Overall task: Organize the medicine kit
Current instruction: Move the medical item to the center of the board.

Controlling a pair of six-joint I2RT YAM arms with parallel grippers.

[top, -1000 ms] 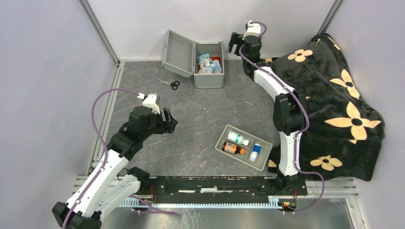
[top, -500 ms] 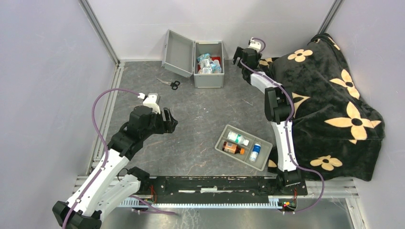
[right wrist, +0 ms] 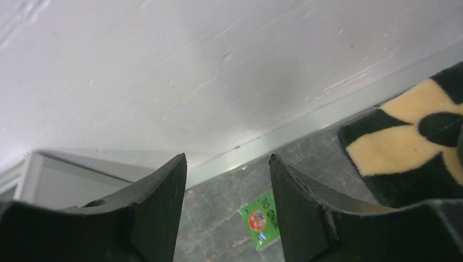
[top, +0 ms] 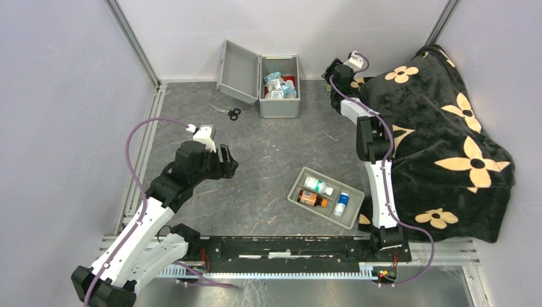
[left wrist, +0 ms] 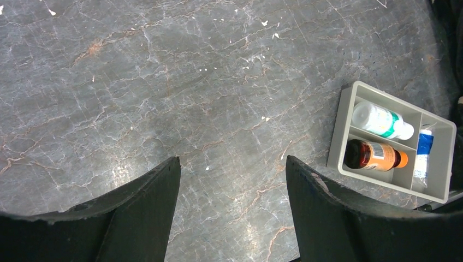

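- Claw of the left arm (left wrist: 230, 169) is released: its two fingers stand wide apart, with nothing between them and only the bare desk (left wrist: 164, 82) below.
- It hovers over the left middle part of the desk and touches nothing. The grey tray (left wrist: 341, 125) lies to its right, well apart.
- Claw of the right arm (right wrist: 226, 164) is released too. Its fingers are apart and hold nothing; between them show the white back wall (right wrist: 164, 65) and the metal rail (right wrist: 306, 128) at its foot.
- This right claw is at the far edge, between the medicine kit (top: 279, 96) and the black blanket (top: 447, 128) with yellow flowers, and it touches neither.
- A small green packet (right wrist: 262, 218) lies on the desk below this claw, near the blanket.
- The medicine kit stands at the far edge, close to the back wall. Its lid (top: 238, 71) is swung open to the left, and packets (top: 278, 83) fill the inside.
- Scissors (top: 227, 112) lie just in front of the lid, not touching it.
- The grey tray holds a white bottle (left wrist: 379, 120), a brown bottle (left wrist: 374, 155) and a blue-white tube (left wrist: 423, 158), each in its own compartment.
- The middle of the desk, between kit, tray and left claw, is bare.
- The left wall (top: 64, 128) closes the left side. On the right the blanket comes near to the tray.
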